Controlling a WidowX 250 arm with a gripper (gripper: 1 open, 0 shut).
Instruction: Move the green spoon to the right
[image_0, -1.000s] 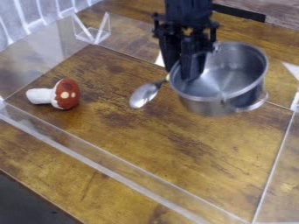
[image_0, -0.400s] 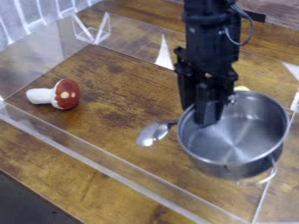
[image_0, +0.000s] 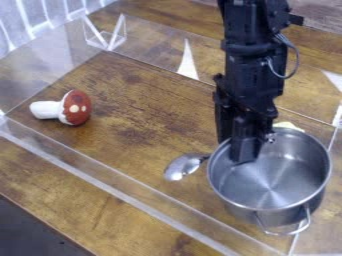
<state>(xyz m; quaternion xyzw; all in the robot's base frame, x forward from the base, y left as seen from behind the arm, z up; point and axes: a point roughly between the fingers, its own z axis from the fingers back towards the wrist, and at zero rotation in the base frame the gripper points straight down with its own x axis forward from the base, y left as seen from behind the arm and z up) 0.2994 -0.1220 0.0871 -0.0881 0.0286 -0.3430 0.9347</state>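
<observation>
1. Black robot arm w/ dark metal gripper (image_0: 242, 152) comes down from the top edge of the view, pointing almost straight down over the right part of the wooden table (image_0: 120, 110).
2. Jaws are parted; the fingertips sit at the left rim of the pot, where the spoon's handle would be. Handle itself is partly hidden behind the fingers, so can't tell for sure if the jaws pinch it.
3. Green spoon (image_0: 183, 167): its shiny silver oval bowl shows, smooth and reflective, lying low over the wood just left of the pot, towards the table's front-right corner. End of pale handle visible just behind the pot's far rim.
4. Round steel two-handled pot (image_0: 271, 180): brushed, shiny metal, deep cylindrical wall, open top, one small loop handle at its near side. It sits near the front-right corner, touching or just beside the spoon bowl.
5. Red-and-white mushroom toy (image_0: 63, 108): rounded red cap w/ pale spot, white stubby stem, lying on its side near the left edge, well apart from spoon & pot.
6. Table surface: worn brown wood w/ dark grain streaks, ringed by a low clear acrylic wall (image_0: 94, 178), glossy & see-through.
</observation>
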